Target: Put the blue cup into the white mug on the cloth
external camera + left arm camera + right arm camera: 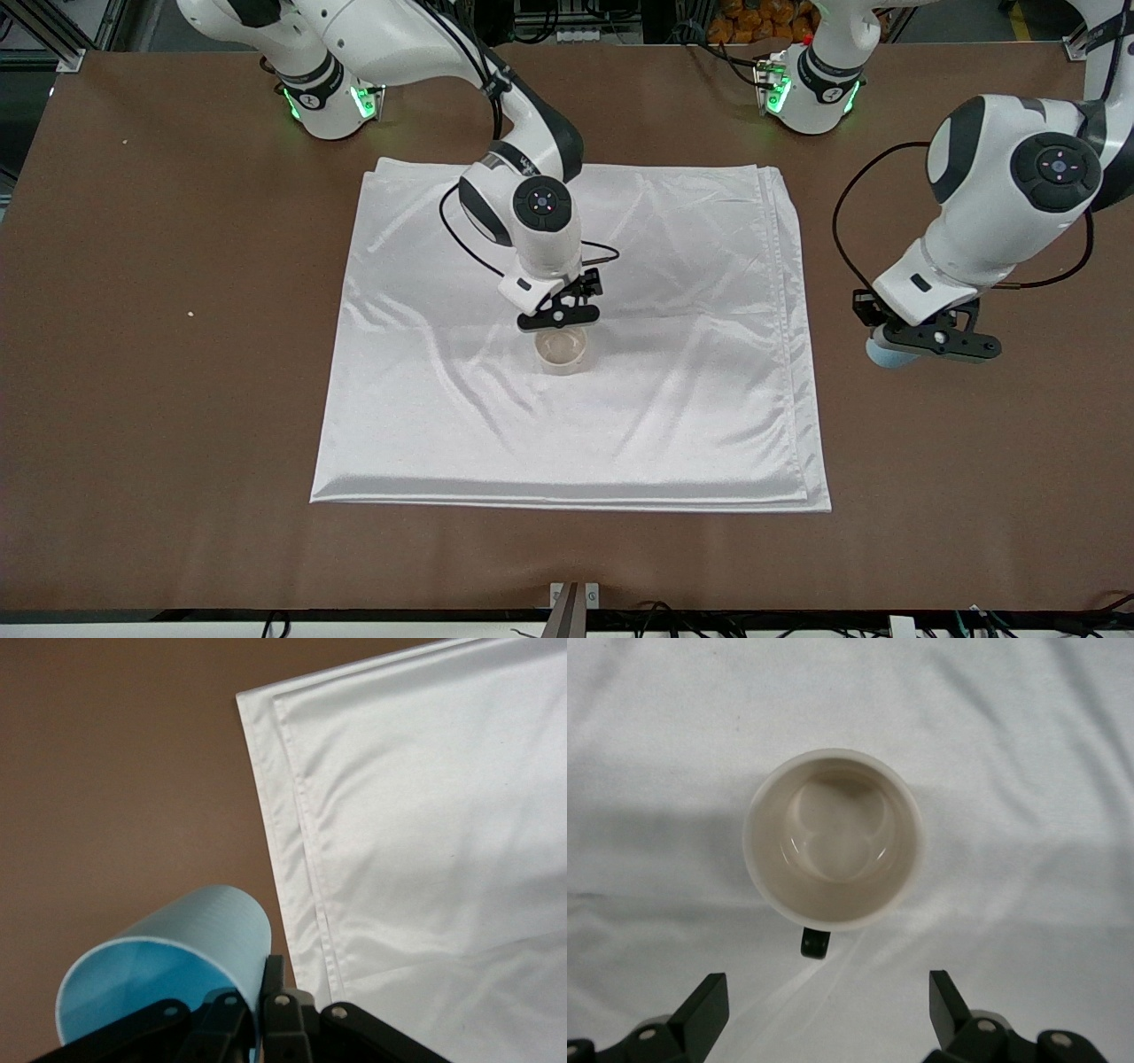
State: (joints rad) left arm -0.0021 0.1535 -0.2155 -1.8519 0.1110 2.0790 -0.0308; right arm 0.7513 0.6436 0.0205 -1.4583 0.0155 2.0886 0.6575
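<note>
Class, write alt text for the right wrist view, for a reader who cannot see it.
An empty white mug stands upright on a wrinkled white cloth, seen from straight above, its small black handle pointing toward the camera. The right gripper hovers over the cloth beside the mug, its two dark fingers spread wide and holding nothing.

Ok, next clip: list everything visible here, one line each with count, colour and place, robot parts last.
cloth: one, shiny white, folded in layers, spread on the middle of the table.
white mug: one, cream with a small black handle, upright and empty on the cloth near its middle.
blue cup: one, light blue, held in the air over the bare table off the cloth's edge, toward the left arm's end.
table: one, brown, under everything.
right gripper: one, black, open, over the white mug and not touching it.
left gripper: one, black, shut on the blue cup.
</note>
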